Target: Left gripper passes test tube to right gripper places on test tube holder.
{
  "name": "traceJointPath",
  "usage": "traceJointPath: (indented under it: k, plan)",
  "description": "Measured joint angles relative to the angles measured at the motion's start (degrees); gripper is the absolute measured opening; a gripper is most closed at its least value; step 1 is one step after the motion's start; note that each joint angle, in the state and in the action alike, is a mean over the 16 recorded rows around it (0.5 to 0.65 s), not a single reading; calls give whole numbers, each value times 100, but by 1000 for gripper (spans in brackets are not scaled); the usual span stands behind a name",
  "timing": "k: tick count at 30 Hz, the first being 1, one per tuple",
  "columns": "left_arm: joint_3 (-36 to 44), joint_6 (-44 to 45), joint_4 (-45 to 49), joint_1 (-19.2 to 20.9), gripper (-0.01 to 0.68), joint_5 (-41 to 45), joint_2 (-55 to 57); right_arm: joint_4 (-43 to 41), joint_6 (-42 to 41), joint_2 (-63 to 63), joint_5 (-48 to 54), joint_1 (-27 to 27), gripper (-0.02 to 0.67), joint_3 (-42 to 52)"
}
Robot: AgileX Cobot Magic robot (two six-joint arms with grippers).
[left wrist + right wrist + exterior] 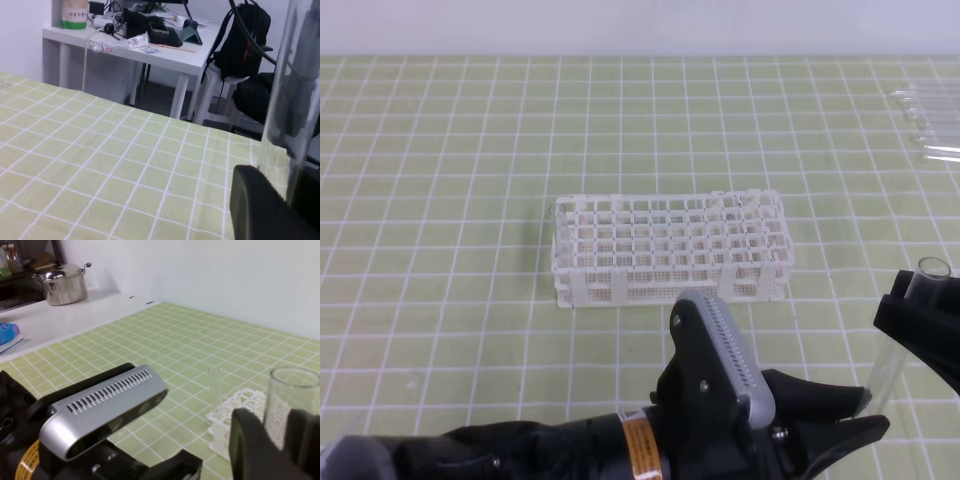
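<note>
The test tube (886, 372) stands nearly upright at the right front, its open mouth on top. My left gripper (860, 408) reaches in from the bottom and is shut on the tube's lower end. In the left wrist view the clear tube (282, 100) rises beside a black finger (260, 210). My right gripper (912, 312) is closed around the tube's upper part, just under the mouth. In the right wrist view the tube (290, 390) sits tight between the right gripper's (280, 432) two black fingers. The white test tube holder (670, 245) stands at mid-table, behind and to the left of both grippers, and it shows again as the holder (235, 410) in the right wrist view.
A bundle of other clear tubes (930, 120) lies at the far right back. The left arm's grey ribbed camera housing (720, 350) rises in front of the holder. A green gridded mat (440, 200) covers the table.
</note>
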Motion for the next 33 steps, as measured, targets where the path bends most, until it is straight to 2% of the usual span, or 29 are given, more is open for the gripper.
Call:
traceJointPath:
  k: [7,19,23,33]
  plan:
    - [1,2,-26,2,106,60,-5,-11,8,0,18,0,107,0]
    - [1,-4,-54,65,346,589,-286,46,79,0,166,0,103,0]
    - [2,1,-60,106,381,1051,-583,76,96,0,193,0,102,0]
    - [2,-206,-34,175,388,2624,-1540,71,96,0,98,0,102,0]
